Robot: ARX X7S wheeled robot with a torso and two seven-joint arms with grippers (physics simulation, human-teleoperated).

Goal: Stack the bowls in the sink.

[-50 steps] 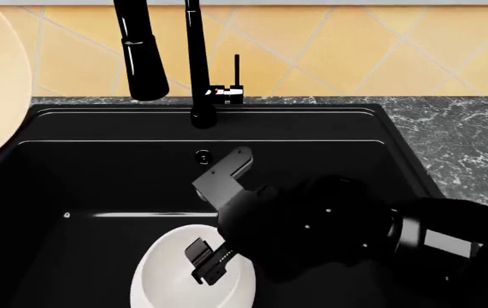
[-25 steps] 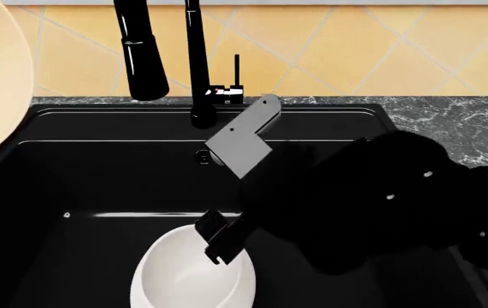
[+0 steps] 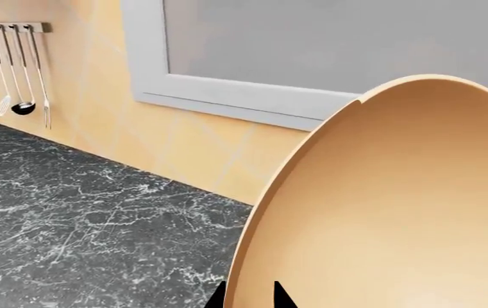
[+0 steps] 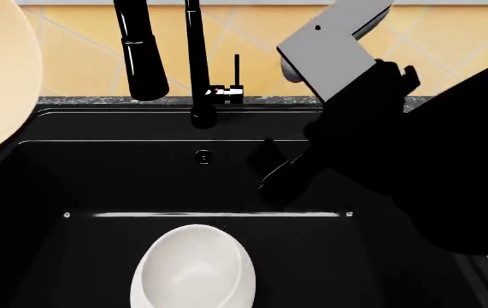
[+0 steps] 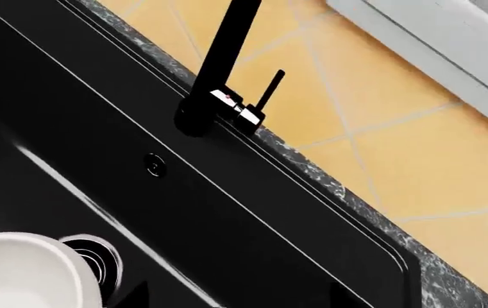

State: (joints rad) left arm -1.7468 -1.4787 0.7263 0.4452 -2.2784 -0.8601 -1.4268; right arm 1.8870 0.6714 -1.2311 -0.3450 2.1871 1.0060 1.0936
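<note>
White bowl [image 4: 194, 269] sits on the sink [image 4: 98, 186] floor, lower centre of the head frame, upright, mouth up, its lower edge cut by the frame. In the right wrist view the same bowl [image 5: 21, 269] shows at lower left, touching or overlapping the round drain [image 5: 94, 256] beside it.

Your tan bowl [image 4: 0, 77] fills the upper left edge of the head view, above the sink's left rim and well apart from the white one. In the left wrist view the tan bowl [image 3: 389, 205] is tilted on edge and takes up the right half of the frame. Two dark fingertips [image 3: 282, 298] of your left gripper [image 3: 248, 301] straddle its rim at the bottom edge; they look clamped on the tan bowl.

Your right gripper [image 4: 282, 179] hangs over the sink's right half, centre of the head frame, clear of the white bowl. It is a black mass against the black basin: you cannot tell whether its jaws are apart or together.

Black faucet [image 4: 194, 64] stands at upper centre. Utensil rack [image 3: 17, 64] hangs on the wall, upper left of the left wrist view, above the marble counter [image 3: 81, 212].
</note>
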